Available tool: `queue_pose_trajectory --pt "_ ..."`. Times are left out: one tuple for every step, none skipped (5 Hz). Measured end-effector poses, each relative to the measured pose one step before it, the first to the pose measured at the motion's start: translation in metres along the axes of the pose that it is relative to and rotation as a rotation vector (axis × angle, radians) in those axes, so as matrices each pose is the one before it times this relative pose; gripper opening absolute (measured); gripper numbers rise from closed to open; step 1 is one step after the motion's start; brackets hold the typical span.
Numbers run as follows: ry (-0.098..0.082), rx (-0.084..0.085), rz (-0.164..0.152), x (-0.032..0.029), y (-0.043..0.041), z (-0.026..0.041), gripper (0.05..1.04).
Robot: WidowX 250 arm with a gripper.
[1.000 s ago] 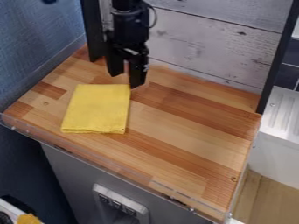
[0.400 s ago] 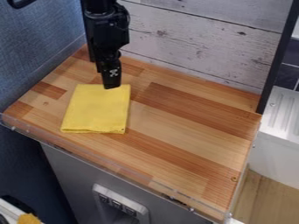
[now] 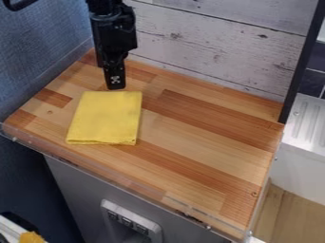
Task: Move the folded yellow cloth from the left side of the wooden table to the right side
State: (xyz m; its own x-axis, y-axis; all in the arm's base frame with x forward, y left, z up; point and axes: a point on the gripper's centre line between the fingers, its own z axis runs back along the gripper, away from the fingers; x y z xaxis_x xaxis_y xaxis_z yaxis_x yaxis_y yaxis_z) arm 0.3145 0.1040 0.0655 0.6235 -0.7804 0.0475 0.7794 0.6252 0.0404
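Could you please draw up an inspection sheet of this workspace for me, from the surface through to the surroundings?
Surface: wooden counter in mixed light and darker strips, with a transparent edging along the front.
Main item: yellow cloth, folded into a flat rectangle, on the counter's left part.
Clutter: orange-yellow object in the lower left corner, off the counter.
Gripper: black gripper pointing down, just beyond the cloth's far edge; contact with the counter cannot be judged.
Cables: dark curved piece at upper left, possibly a cable.
Surroundings: whitish plank wall behind, blue wall at left, white ribbed unit at right.
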Motion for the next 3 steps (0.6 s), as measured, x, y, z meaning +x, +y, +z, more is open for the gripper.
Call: queue_pose_trajectory --pt "-0.0061 -0.0234 -0.0357 -0.0045 0.00163 -0.01189 0.152" --pt "-0.0076 -0.023 -0.0289 -0.0033 -0.00105 -0.01046 0.069" --pt "-0.0027 -0.0327 -0.0094 -0.00212 -0.00199 -0.01122 0.065"
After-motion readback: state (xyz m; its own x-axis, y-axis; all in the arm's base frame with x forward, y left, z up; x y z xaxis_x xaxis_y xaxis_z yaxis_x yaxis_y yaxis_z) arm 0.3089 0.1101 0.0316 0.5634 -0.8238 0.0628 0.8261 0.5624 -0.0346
